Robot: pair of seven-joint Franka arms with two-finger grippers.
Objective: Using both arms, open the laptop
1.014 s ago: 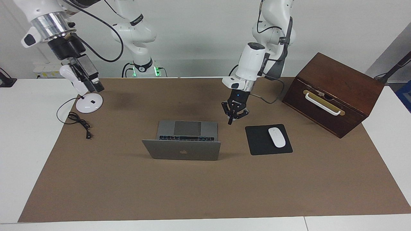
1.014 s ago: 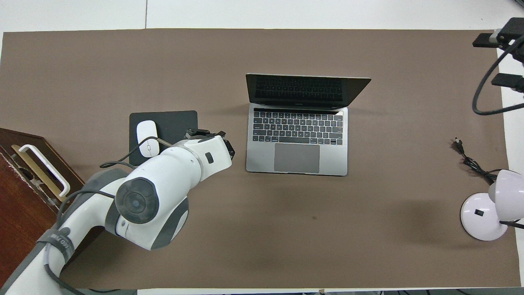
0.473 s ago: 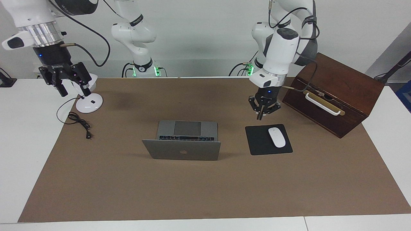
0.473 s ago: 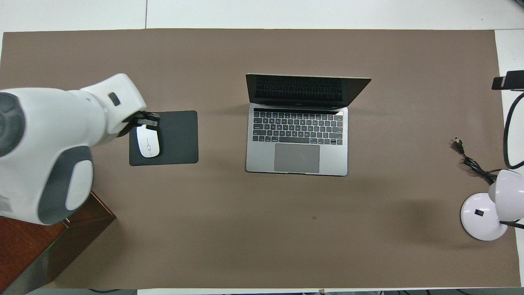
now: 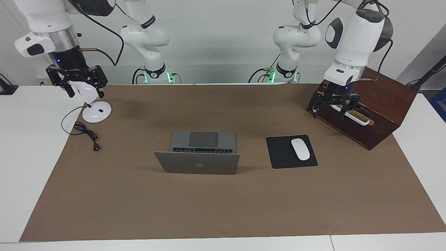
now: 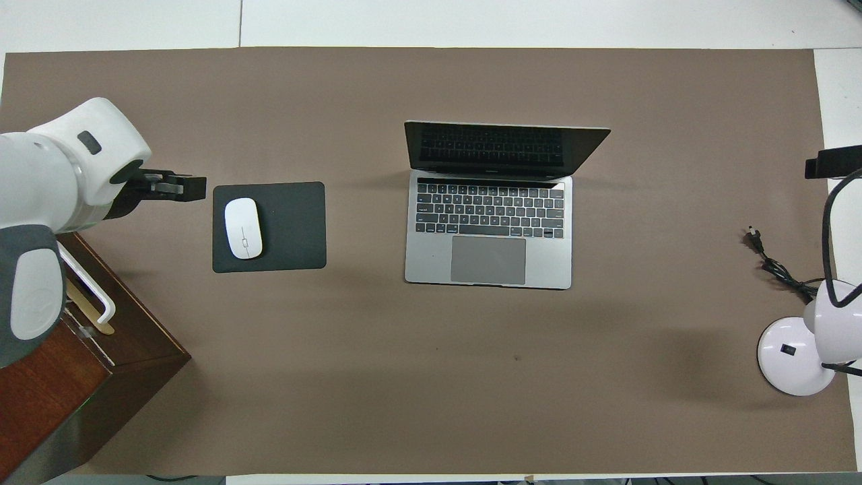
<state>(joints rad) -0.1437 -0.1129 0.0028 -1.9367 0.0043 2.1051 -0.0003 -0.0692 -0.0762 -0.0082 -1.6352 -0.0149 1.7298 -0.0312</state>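
Observation:
The silver-grey laptop [image 5: 197, 162] stands open at the middle of the brown mat, its lid with the apple logo upright; the overhead view shows its dark keyboard and grey trackpad [image 6: 488, 259]. My left gripper [image 5: 333, 107] is open and empty, in the air over the mat beside the wooden box, away from the laptop; it also shows in the overhead view [image 6: 176, 188]. My right gripper [image 5: 77, 86] is open and empty, in the air over the desk lamp at the right arm's end. Neither gripper touches the laptop.
A black mouse pad [image 5: 280, 153] with a white mouse [image 5: 300, 149] lies beside the laptop toward the left arm's end. A dark wooden box [image 5: 373, 87] with a white handle stands there too. A white desk lamp [image 5: 97, 112] and its black cable [image 5: 85, 131] sit at the right arm's end.
My left gripper has swung from beside the laptop, past the mouse pad, to over the mat beside the wooden box. My right gripper has turned and shifted slightly over the lamp. The laptop has not moved.

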